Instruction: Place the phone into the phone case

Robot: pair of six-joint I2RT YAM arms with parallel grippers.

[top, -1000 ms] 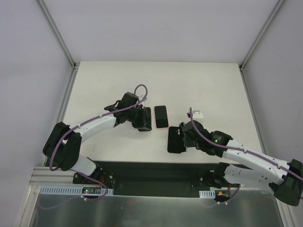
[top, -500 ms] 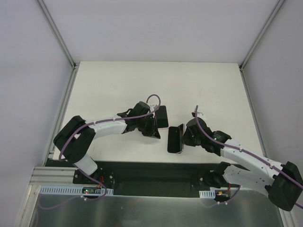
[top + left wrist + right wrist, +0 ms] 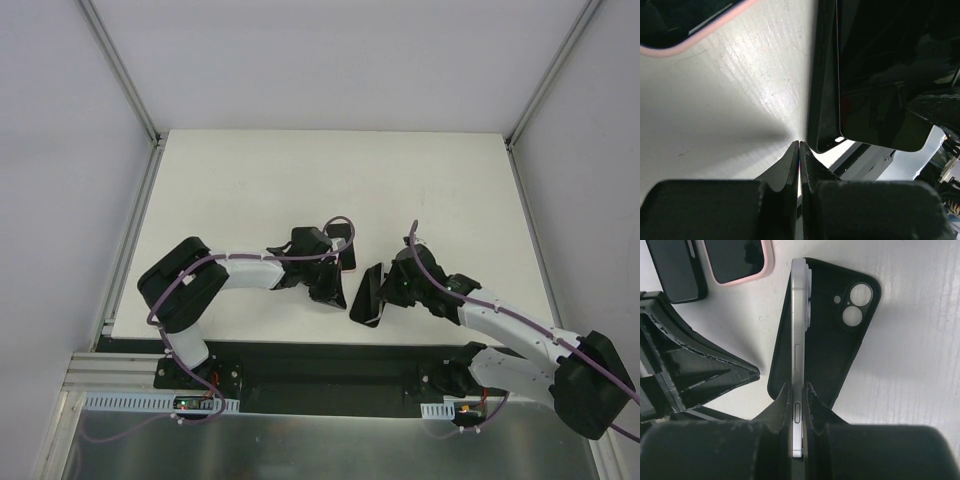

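Pinches the phone edge-up in the right gripper, long axis along the phone case beneath. Has the left gripper clenched, empty.

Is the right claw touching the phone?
Touching. The right wrist view shows the right gripper clamped against both faces of the phone, which stands on edge between its jaws with no gap on either side.

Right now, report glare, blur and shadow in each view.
Left wrist: bright glare streaks the table, and the shut left hand is dark and out of focus up close. Right wrist: the edge of the phone is sharp, the right hand blurred. Top external: even light, no strong glare.
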